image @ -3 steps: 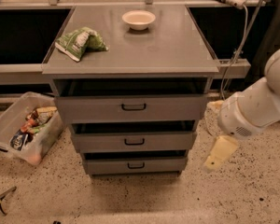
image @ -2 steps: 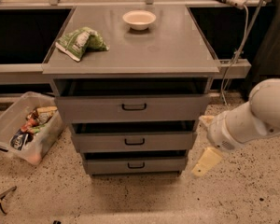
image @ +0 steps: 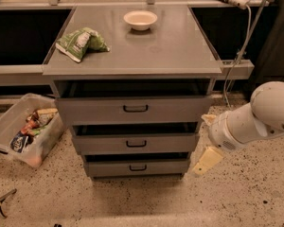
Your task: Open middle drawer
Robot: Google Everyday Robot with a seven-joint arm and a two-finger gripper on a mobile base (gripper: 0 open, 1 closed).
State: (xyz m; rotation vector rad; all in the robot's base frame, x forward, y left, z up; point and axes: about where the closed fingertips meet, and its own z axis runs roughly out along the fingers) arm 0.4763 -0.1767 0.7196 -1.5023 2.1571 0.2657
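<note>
The gripper [image: 202,143] hangs just off the right end of the middle drawer [image: 104,144], fingers spread wide and holding nothing, so I'd say it's on the approach and next must swing left onto the black handle [image: 136,144].

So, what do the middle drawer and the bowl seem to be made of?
The middle drawer: probably painted metal, with a matte grey flat front. The bowl: ceramic or plastic, with a smooth pale surface. The gripper, just right of that drawer: cream plastic, seemingly.
</note>
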